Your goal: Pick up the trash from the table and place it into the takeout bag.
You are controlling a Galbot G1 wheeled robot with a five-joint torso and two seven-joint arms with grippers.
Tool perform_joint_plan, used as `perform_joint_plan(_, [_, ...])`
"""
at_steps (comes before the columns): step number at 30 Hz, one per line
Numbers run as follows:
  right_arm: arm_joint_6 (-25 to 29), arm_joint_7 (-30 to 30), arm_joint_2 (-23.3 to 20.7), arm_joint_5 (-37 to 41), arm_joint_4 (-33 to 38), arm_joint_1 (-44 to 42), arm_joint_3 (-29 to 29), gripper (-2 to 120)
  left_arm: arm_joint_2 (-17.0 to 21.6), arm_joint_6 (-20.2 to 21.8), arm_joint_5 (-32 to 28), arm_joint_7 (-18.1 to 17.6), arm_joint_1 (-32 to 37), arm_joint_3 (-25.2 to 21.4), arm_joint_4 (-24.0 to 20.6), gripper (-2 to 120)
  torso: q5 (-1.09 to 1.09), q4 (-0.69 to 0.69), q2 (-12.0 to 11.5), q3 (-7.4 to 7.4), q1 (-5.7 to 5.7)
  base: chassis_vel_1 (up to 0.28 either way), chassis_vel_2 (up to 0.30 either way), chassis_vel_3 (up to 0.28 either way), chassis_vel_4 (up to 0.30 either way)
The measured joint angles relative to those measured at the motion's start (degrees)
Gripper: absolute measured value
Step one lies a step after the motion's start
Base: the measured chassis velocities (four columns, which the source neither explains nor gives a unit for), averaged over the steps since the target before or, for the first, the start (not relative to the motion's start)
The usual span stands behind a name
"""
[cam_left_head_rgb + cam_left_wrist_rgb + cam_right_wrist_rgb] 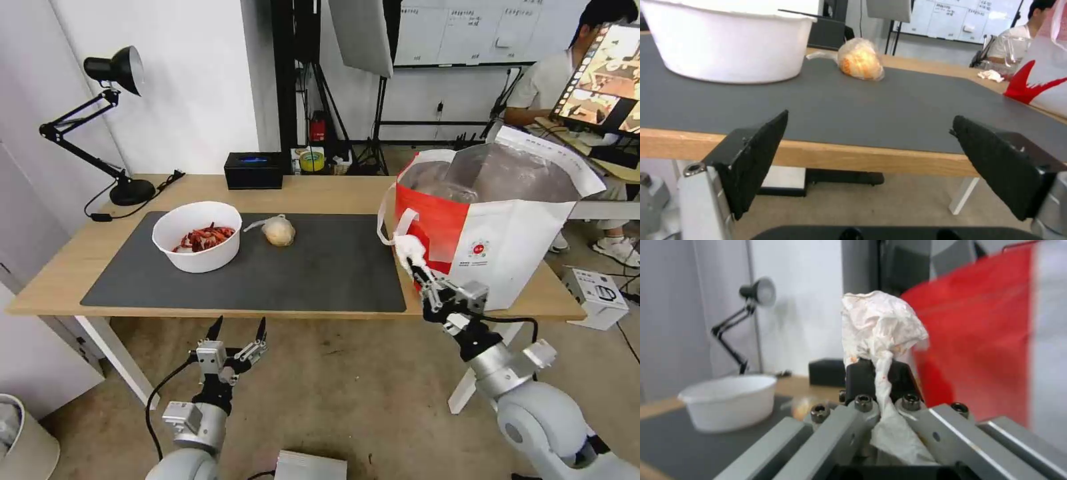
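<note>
Head view: I see my right gripper (419,265) clamped on the crumpled white tissue (410,248), beside the white-and-red foil-lined takeout bag (493,233) at the right end of the light-wood table (320,190).

Left wrist view: my left gripper (869,156) hangs spread in front of the table's near edge.

Right wrist view: tissue pinched between fingers (860,375).

Crumpled white tissue (409,249) raised beside the open takeout bag (493,227); bowl (197,235) (upright) and bagged lump (278,231) (on its side) on the table's mat (320,273).
</note>
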Motion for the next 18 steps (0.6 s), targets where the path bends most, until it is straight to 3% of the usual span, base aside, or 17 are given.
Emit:
perform_joint_plan(7, [0.14,0.97,-0.26,3.92,1.5,1.75,3.98,0,0.68,0.0,-0.26,0.01,0.13,-0.05,-0.3,100,0.0,0.0,-0.01,0.01,0.0,0.0,0.0,0.0,0.0])
perform_joint_plan(18, [-3.71,8.24,-7.53,11.55,2.89,9.36,7.12,0,1.34,-0.01,-0.65,0.04,-0.06,0.4,0.0,100,0.0,0.0,-0.01,0.01,0.01,0.0,0.0,0.0,0.0])
